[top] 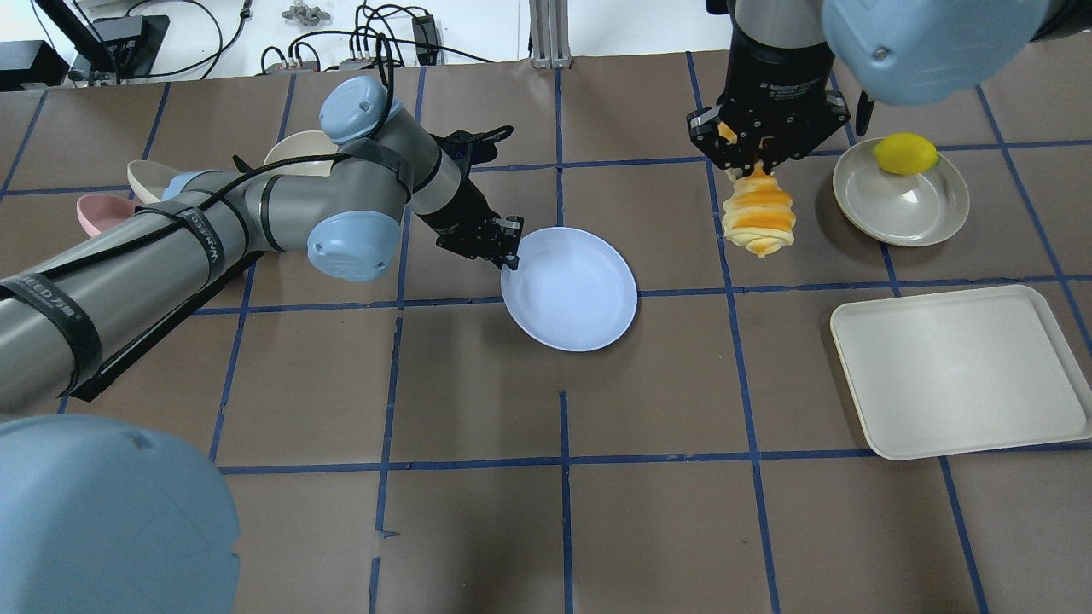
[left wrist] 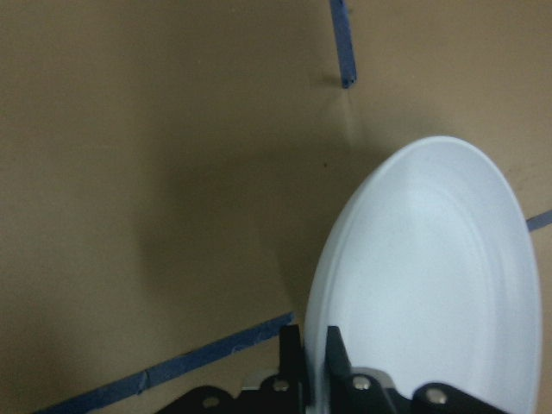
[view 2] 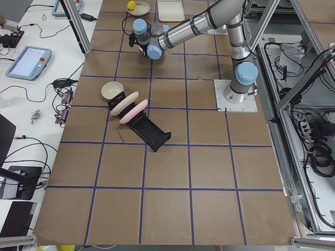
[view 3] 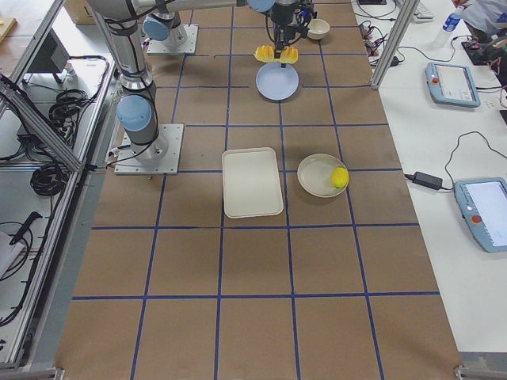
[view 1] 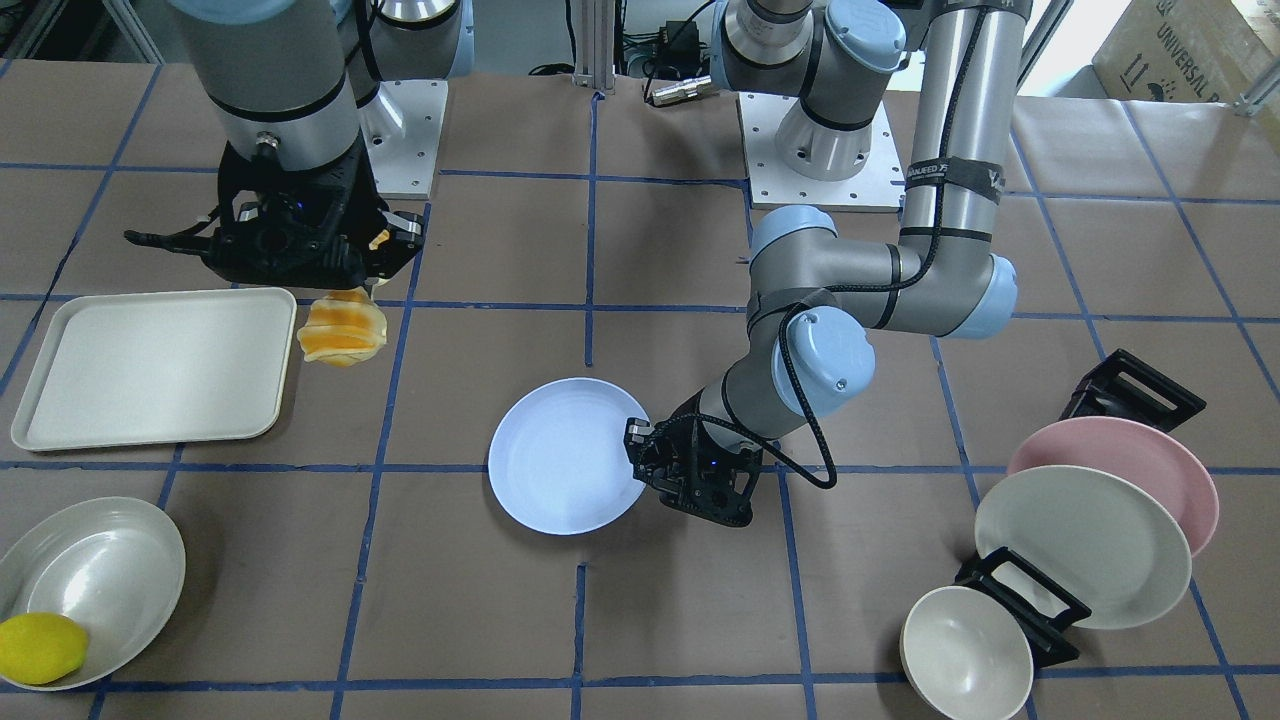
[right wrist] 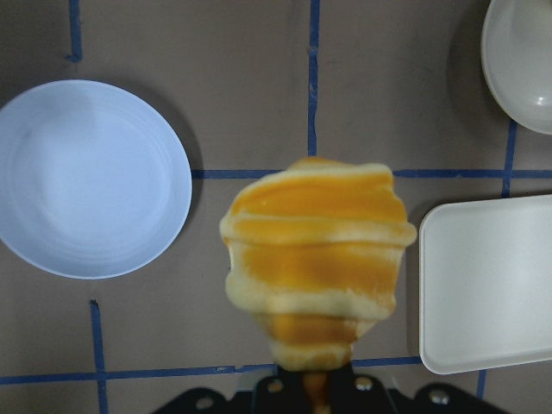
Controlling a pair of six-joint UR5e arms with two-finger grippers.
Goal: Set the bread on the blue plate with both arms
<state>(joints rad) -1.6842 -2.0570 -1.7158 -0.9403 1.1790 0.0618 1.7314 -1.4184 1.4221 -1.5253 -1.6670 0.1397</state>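
My right pincer [top: 756, 162] is closed on the upper tip of the bread [top: 759, 217]. The loaf hangs clear of the table with its long axis near vertical and its free end pointing down. My left pincer [top: 509, 247] is closed on the rim of the blue plate [top: 570, 290], one finger above and one below, on the side of the plate toward the table's left end. The plate sits near the middle of the tabletop, and the bread lies from it toward the right end, so the carrying arm has to travel leftward across bare brown paper. The plate's face is bare, and I judge it wide enough to take the loaf laid flat. Nothing stands between the two (the tray [top: 955, 371] and the bowl [top: 917, 209] with the lemon [top: 904, 153] lie further toward the right end). I cannot tell whether the plate rests flat or is tipped.
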